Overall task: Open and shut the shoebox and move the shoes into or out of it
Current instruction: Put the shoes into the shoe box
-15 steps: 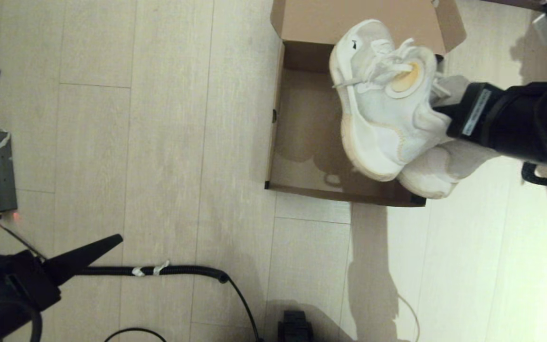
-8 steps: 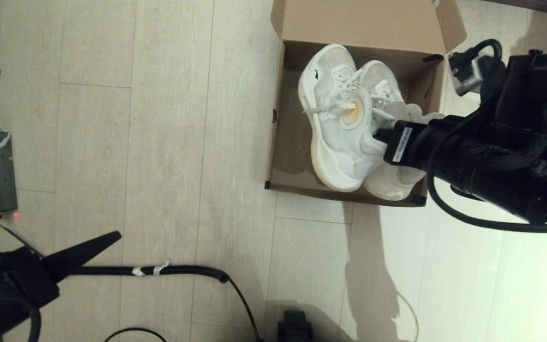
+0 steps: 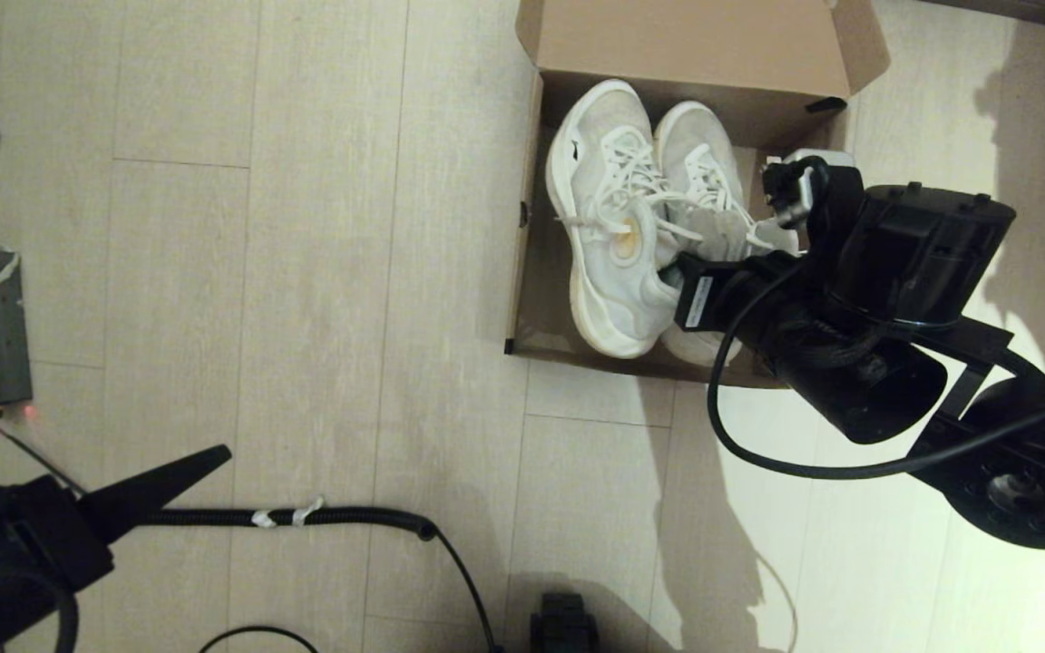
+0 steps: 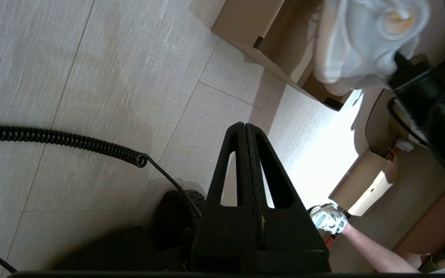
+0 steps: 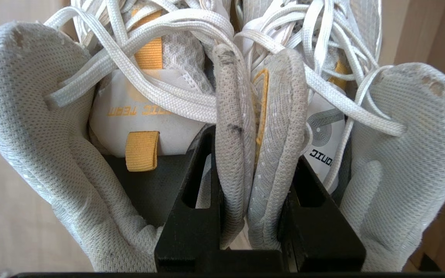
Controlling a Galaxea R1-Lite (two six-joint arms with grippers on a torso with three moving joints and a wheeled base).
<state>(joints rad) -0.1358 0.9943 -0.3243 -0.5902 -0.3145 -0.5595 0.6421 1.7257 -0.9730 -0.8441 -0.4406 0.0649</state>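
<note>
The right gripper is clamping the two inner heel collars of the white mesh lace-up sneakers together, one finger inside each shoe, heels toward the robot and toes running away toward the raised lid. Both are lying side by side in the open brown cardboard shoebox. The left gripper is sitting closed and empty over the floor, well apart.

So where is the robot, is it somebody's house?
Probably an indoor room, maybe a home: pale wood-plank floor, a shoebox holding shoes on it, and cables running across it.
</note>
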